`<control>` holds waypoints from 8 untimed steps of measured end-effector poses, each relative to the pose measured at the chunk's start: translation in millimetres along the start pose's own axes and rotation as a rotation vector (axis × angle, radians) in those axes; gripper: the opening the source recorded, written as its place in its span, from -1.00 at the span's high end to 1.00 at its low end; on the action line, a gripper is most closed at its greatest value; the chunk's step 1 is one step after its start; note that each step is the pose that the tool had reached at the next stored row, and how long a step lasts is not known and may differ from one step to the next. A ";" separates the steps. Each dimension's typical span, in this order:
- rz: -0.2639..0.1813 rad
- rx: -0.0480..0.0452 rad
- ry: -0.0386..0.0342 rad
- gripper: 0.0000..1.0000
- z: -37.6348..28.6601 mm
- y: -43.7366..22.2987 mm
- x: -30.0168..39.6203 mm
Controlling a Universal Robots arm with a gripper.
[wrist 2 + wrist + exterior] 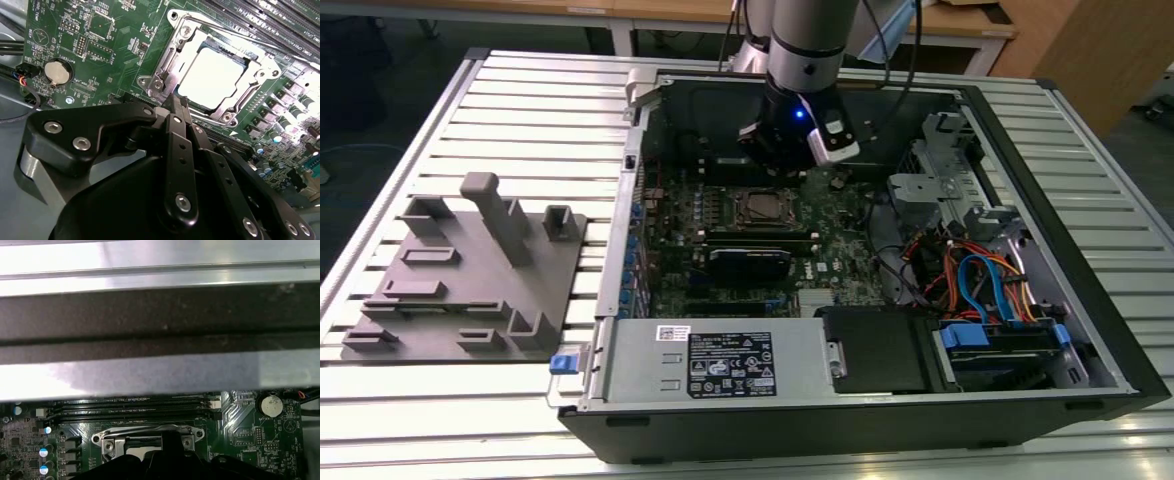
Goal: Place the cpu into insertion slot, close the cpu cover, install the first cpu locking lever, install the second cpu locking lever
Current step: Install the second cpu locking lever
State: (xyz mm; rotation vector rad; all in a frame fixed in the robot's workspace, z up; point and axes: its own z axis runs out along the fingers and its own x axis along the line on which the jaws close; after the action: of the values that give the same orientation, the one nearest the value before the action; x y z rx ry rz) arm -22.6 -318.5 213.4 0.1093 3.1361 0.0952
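A pale slatted metal table [520, 120] fills the foreground. Behind it stand wooden desks [654, 15] (light-toned) over dark floor [380, 90].

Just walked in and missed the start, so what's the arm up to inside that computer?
The arm has its gripper down inside the open computer case, right at the edge of the insertion slot on the green board. The cpu already sits in the slot, and the cpu cover lies flat around it, its silver top showing through the window. The gripper holds nothing and is closest to the cover's far edge.
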 end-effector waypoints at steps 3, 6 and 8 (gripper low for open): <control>0.000 -0.0001 -0.0001 0.80 0.0 -0.7 0.0; 0.000 0.0001 0.0000 0.80 -0.1 -0.8 -0.1; 0.000 0.0000 0.0000 0.80 0.0 -0.8 0.0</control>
State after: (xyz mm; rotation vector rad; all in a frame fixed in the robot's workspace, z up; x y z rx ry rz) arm -22.6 -319.3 213.4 0.1091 3.1361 0.0952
